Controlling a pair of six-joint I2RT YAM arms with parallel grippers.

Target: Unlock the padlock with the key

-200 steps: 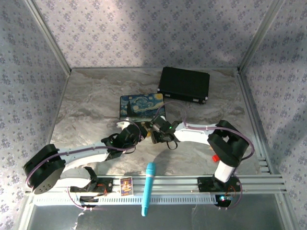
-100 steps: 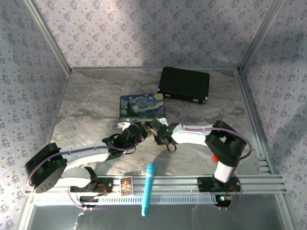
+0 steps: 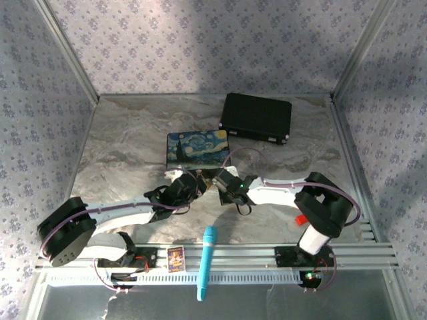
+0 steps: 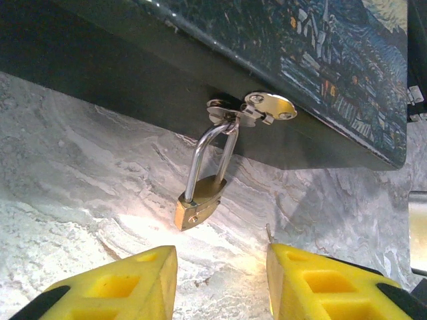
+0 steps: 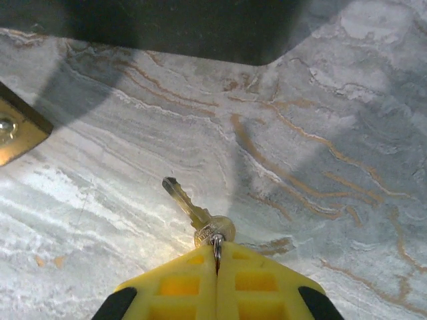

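Two claws meet in front of the painted box point(image 3: 197, 148), which sits mid-counter with a black case point(image 3: 256, 118) behind it to the right. Your left claw point(image 3: 190, 183) comes in from the left and your right claw point(image 3: 223, 181) from the right, the two close together at the box's near edge.

On the left wrist view your left claw point(image 4: 221, 267) stands apart with nothing between its yellow fingers point(image 4: 133, 280). Just beyond them is the padlock point(image 4: 198, 205): a small brass body on a thin silver shackle, looped through the metal hasp point(image 4: 257, 110) on the dark front wall of the painted box point(image 4: 267, 47). The shackle looks seated in the body. The padlock hangs tilted, body low over the marbled counter point(image 4: 80, 173); you cannot tell whether it touches.

On the right wrist view your right claw point(image 5: 215, 257) is pressed together on the key point(image 5: 193, 212), gripping it at the head and ring. The blade sticks out past the fingertips, pointing up and left above the counter point(image 5: 320, 133), clear of everything. A brass-coloured piece with a screw point(image 5: 13, 137) shows at the left edge, well apart from the blade tip.
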